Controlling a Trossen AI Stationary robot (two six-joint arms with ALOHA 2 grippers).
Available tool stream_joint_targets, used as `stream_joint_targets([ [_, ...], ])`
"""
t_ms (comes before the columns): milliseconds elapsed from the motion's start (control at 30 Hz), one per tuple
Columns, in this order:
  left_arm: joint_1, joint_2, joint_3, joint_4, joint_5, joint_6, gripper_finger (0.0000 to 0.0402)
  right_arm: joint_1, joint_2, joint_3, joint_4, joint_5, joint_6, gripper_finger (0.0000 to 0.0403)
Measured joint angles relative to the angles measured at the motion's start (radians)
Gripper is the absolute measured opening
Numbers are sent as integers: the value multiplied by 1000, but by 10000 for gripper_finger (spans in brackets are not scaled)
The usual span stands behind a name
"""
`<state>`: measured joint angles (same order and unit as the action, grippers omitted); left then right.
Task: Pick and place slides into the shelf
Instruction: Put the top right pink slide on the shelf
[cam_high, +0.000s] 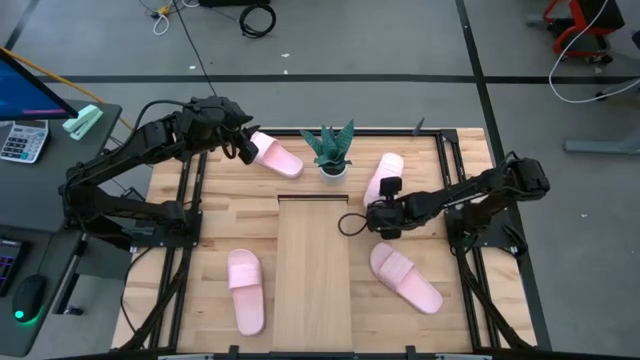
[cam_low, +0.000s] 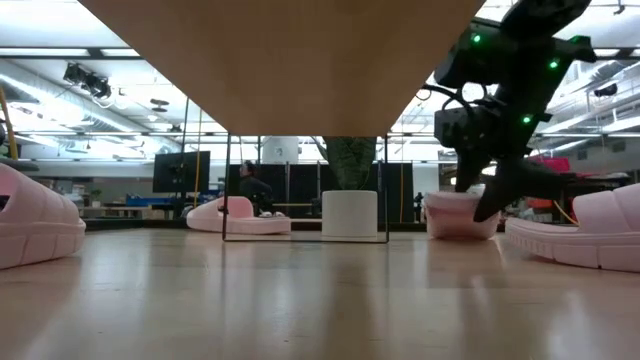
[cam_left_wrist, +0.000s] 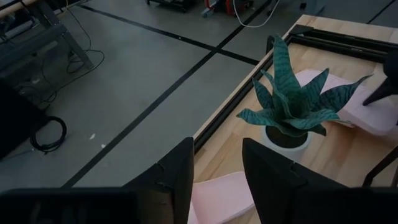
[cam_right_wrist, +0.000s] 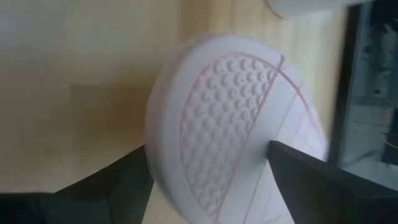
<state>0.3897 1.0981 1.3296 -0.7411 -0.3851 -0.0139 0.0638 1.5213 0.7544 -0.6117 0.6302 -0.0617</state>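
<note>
Slides: four pale pink foam slides lie on the table, none in the shelf yet.
Back left slide (cam_high: 274, 156): near the back edge, left of the potted plant (cam_high: 331, 150).
Back right slide (cam_high: 383, 177): near the back edge, right of the plant.
Front slides: one (cam_high: 246, 291) lies near the front left corner, one (cam_high: 405, 277) toward the front right.
Shelf (cam_high: 309, 270): long pale wood strip running down the middle of the table.
Left hand (cam_high: 243, 148): its fingers (cam_left_wrist: 180, 174) are part open, high above the end of the back left slide.
Right hand (cam_high: 385, 193): spread wide, one finger on each side of the back right slide's end, not pressing it yet.
How they handle: they look light, soft and squashy, so they may bend or flop.
Where to hold: best across the narrow end or sides, squeezing gently.
</note>
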Motion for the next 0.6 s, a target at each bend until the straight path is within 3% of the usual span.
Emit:
stream_joint_targets([
  [133,0,0,0,0,0,0,135,-24,-21,-2,-1,20,-17,313],
  [233,0,0,0,1,0,1,137,-49,-34,-3,-4,29,-17,289],
  [333,0,0,0,2,0,1,140,-77,-37,-2,-3,19,-20,214],
  [467,0,0,0,2,0,1,141,-107,-40,26,-38,-1,-23,56],
  [600,0,0,0,3,0,1,135,-109,-56,105,-140,-22,-41,44],
])
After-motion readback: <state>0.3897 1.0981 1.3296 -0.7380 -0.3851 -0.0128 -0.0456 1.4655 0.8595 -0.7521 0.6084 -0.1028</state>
